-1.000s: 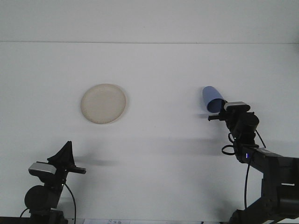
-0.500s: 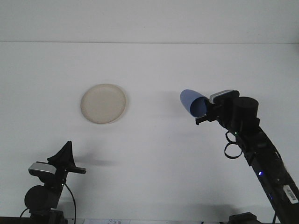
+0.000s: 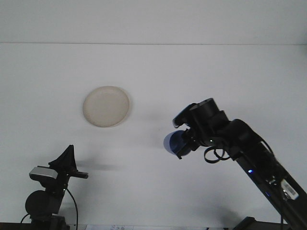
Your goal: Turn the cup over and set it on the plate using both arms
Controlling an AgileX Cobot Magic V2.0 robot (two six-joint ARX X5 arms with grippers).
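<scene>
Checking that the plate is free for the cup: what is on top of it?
Nothing shows on the plate; its whole cream surface is bare. The blue cup is held by the right gripper off to the plate's right, not over it.
</scene>
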